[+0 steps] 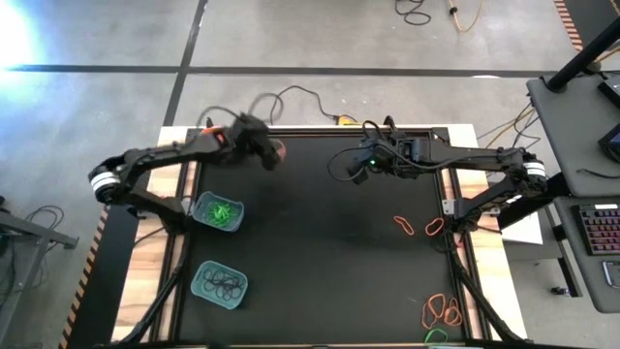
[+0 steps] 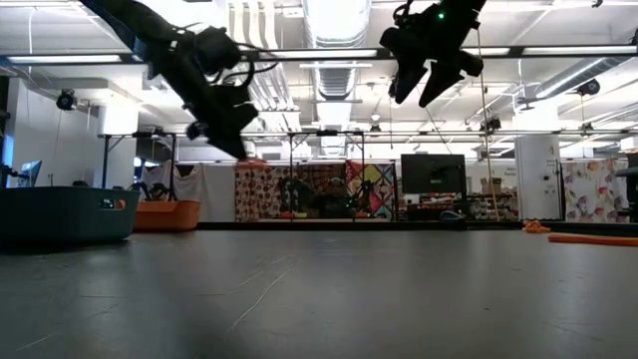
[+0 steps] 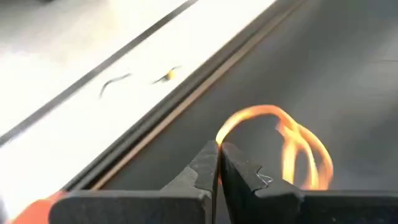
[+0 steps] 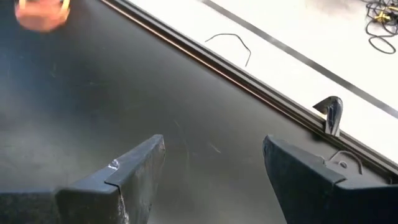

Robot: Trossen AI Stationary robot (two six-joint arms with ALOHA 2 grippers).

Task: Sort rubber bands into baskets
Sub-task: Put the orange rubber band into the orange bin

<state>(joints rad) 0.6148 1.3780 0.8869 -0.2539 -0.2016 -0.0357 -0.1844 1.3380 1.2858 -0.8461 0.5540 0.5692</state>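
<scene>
You see a hard white glare in the upper left corner of the overhead picture, washing out the floor (image 1: pixel 58 39) there, while the black table (image 1: pixel 320 242) stays dark and even, with only soft shadows under the arms. At table height, the ceiling lights (image 2: pixel 334 20) burn bright and the near tabletop blurs. In the left wrist picture, the orange rubber band (image 3: pixel 292 143) smears into streaks and the pale floor beyond blows out to white. In the right wrist picture, the orange rubber band (image 4: pixel 40 14) in the upper left is a soft blur.
</scene>
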